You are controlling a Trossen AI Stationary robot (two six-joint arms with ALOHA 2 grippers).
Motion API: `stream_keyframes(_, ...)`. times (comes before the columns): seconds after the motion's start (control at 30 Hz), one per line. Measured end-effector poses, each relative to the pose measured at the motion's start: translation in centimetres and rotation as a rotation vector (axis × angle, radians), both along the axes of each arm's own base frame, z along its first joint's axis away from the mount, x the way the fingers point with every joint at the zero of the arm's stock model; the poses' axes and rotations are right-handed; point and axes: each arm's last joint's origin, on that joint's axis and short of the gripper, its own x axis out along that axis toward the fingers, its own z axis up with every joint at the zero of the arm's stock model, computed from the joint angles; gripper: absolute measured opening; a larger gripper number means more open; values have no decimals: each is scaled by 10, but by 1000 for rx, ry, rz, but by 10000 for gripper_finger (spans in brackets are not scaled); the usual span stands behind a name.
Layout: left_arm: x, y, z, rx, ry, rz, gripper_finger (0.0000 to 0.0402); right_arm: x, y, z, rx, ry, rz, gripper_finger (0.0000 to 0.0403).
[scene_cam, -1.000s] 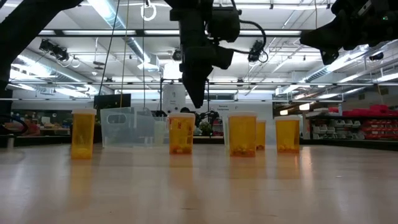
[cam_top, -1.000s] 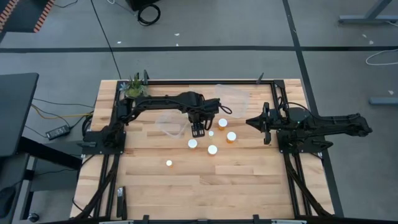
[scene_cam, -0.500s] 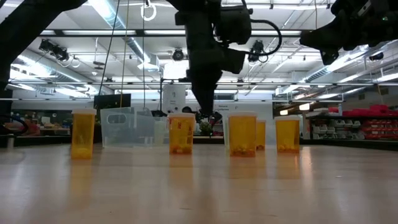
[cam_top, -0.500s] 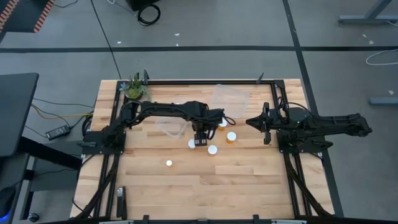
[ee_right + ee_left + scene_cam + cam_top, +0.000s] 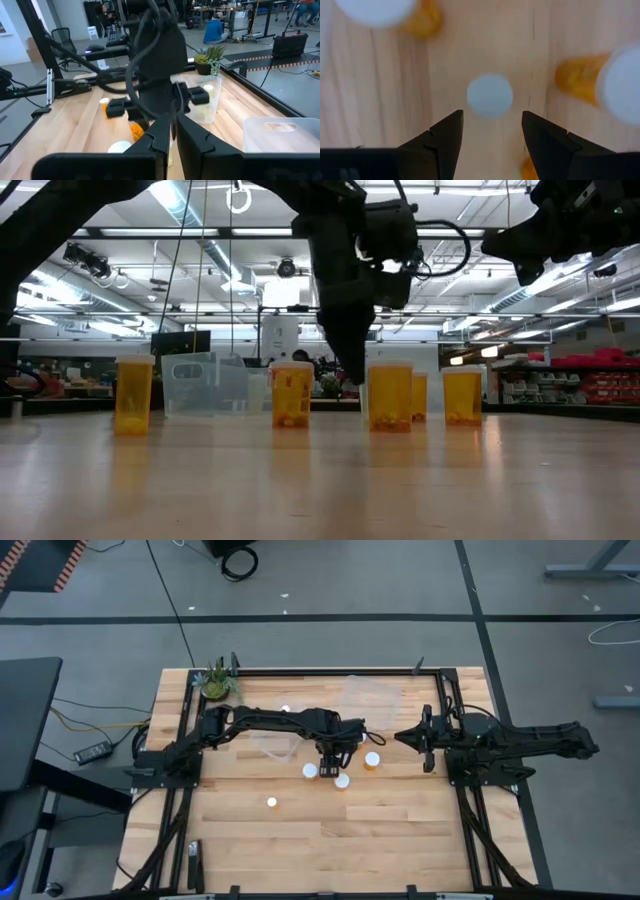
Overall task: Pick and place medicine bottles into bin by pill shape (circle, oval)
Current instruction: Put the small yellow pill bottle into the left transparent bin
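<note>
Two dark robot arms work over the light wooden table (image 5: 300,830). The left gripper (image 5: 331,762) reaches to the middle of the table and hangs above a cluster of small orange-amber plastic medicine bottles with round white caps. Its wrist view looks straight down between its own two dark fingers (image 5: 445,142), which stand apart with nothing between them, and one white-capped bottle (image 5: 490,96) shows upright in the gap just ahead of the fingertips. In the high view the bottle beneath the gripper (image 5: 342,780) stands just beside another bottle (image 5: 310,771), with a third (image 5: 371,759) near it toward the right arm and a fourth (image 5: 271,802) standing well apart toward the table's near edge. Two clear plastic bins sit behind the cluster: one (image 5: 272,745) partly under the left arm, the other (image 5: 372,695) near the far edge. The right gripper (image 5: 408,735) waits near the right side of the table, its fingers (image 5: 192,135) pressed together on nothing.
</note>
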Motion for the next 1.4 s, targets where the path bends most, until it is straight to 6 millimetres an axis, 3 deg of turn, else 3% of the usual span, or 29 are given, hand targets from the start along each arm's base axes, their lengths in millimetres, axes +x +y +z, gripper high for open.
stream_keyframes(0.33, 6, 0, -14, 2, -8, -12, 231, 0, 0, 0, 0, 0, 0, 37)
stream_keyframes(0.73, 14, 0, -13, 12, -82, -27, 222, 0, 0, 0, 0, 1, 0, 37)
stream_keyframes(1.4, 13, 0, -14, 19, -71, -52, 116, 0, 0, 0, 0, 0, 0, 37)
